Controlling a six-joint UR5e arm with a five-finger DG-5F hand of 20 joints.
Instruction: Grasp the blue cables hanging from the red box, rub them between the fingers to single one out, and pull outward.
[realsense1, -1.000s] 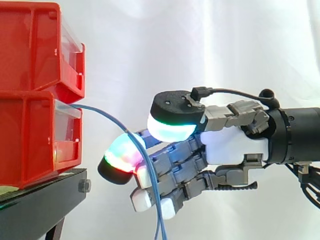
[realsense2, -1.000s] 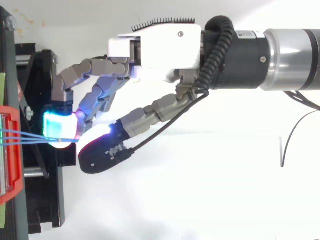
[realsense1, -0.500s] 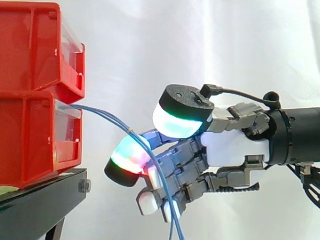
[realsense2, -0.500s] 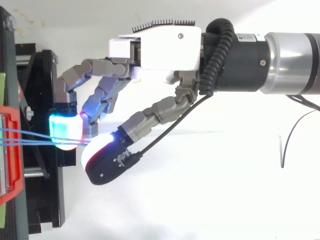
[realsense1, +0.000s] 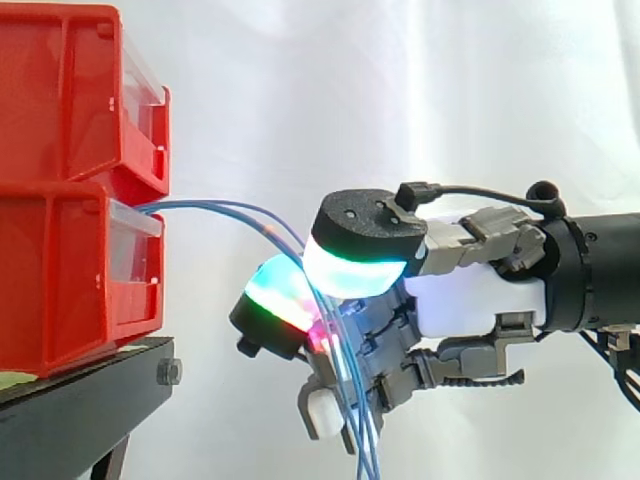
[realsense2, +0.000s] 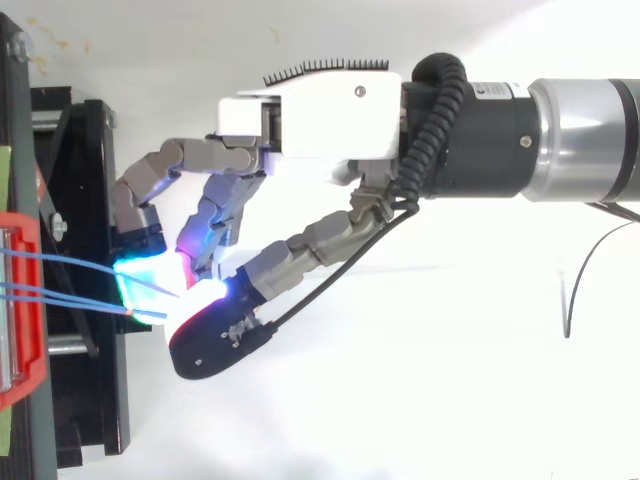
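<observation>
The thin blue cables (realsense1: 190, 205) leave the front lip of the lower red plastic bin (realsense1: 60, 280), which sits under a second red bin (realsense1: 60, 90) at the edge of the black metal stand (realsense1: 80, 405) facing the arm. They arc outward, run down into the hand (realsense1: 470, 300) between its glowing pads (realsense1: 350, 268), and hang loose below the curled fingers. The hand is clamped on them, with the thumb pad pressed toward a finger pad and the strands caught between. From above, the strands fan apart between bin and pads, one lying clear of the other two, so the rubbing step looks to be in hand and one strand close to isolated. To do it well, the pads should roll lightly across each other, with enough pressure to shift the strands without locking them together, then tighten on one before drawing away from the bin. There is open room before the white curtain (realsense1: 400, 100) on the arm's side for the pull. The stand's edge lies near the fingertips but apart from them.
</observation>
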